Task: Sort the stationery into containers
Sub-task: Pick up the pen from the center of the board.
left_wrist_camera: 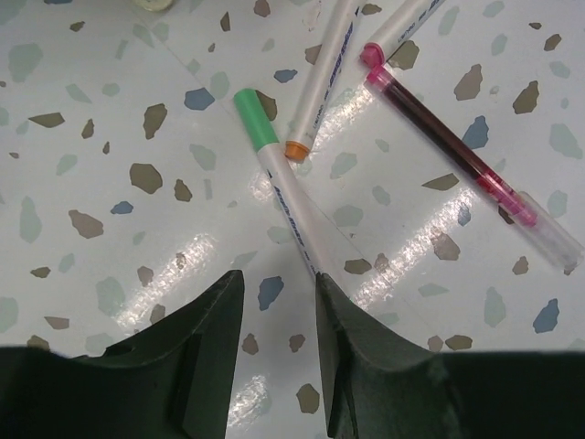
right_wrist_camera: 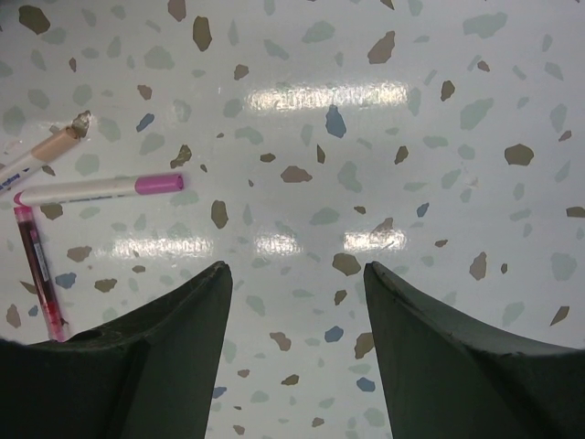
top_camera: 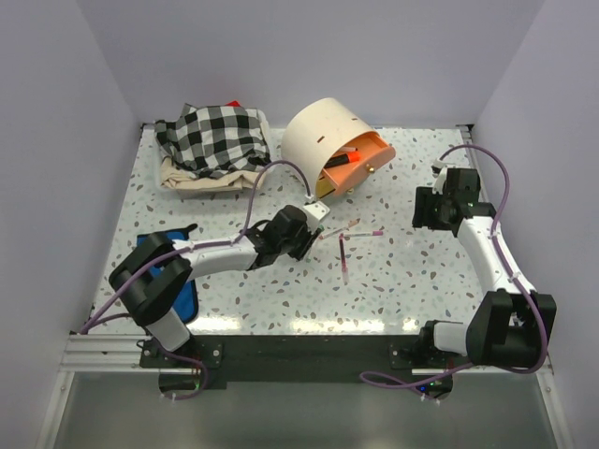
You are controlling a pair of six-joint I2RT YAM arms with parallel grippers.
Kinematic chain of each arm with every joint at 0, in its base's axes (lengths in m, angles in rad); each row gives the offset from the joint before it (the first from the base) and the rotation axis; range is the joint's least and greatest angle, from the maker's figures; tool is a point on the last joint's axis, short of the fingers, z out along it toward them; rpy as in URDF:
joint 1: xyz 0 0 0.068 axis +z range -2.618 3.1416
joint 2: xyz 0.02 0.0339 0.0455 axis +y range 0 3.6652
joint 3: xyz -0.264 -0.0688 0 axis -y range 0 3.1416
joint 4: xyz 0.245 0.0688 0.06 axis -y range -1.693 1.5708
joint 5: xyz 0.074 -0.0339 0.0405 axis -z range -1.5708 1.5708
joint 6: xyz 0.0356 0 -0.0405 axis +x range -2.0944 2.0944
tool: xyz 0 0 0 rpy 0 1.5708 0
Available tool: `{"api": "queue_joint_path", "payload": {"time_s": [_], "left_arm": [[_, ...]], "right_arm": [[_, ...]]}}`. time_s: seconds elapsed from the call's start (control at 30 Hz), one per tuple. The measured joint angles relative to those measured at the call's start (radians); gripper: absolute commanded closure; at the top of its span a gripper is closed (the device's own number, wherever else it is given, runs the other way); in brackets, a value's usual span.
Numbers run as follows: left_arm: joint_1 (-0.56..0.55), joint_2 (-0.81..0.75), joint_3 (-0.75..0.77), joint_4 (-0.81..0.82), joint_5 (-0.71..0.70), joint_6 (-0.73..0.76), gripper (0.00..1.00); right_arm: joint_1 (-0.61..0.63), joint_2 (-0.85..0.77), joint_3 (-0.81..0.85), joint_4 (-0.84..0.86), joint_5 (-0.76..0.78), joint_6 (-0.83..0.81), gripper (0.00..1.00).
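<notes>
Several pens lie together mid-table. In the left wrist view a white pen with a green cap (left_wrist_camera: pixel 274 174) runs down to the tip of my right finger (left_wrist_camera: pixel 343 311), beside an orange-tipped pen (left_wrist_camera: pixel 320 82), a pink-capped pen (left_wrist_camera: pixel 402 27) and a clear pen with a dark red core (left_wrist_camera: pixel 466 155). My left gripper (left_wrist_camera: pixel 279 279) stands open over them, with only table between its jaws. My right gripper (right_wrist_camera: pixel 297 270) is open over bare table, right of the pink-capped pen (right_wrist_camera: pixel 101 187). The cream drum cabinet (top_camera: pixel 323 131) has an orange drawer (top_camera: pixel 360 159) pulled out.
A black-and-white checked cloth pile (top_camera: pixel 211 136) lies in a tray at the back left. A blue object (top_camera: pixel 178 271) sits under the left arm near the table's left edge. Purple cables loop above both arms.
</notes>
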Motion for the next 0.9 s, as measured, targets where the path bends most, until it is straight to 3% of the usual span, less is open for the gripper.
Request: {"api": "queue_joint_path", "payload": {"time_s": [0.53,0.9], "left_arm": [[-0.052,0.156,0.067,0.021,-0.024,-0.073,0.61],[-0.051,0.196,0.103,0.023,0.004,-0.078,0.84]], "right_arm": [[0.000,0.000,0.000,0.002,0.000,0.000,0.36],[0.000,0.000,-0.032,0.002,0.000,0.000,0.36]]}}
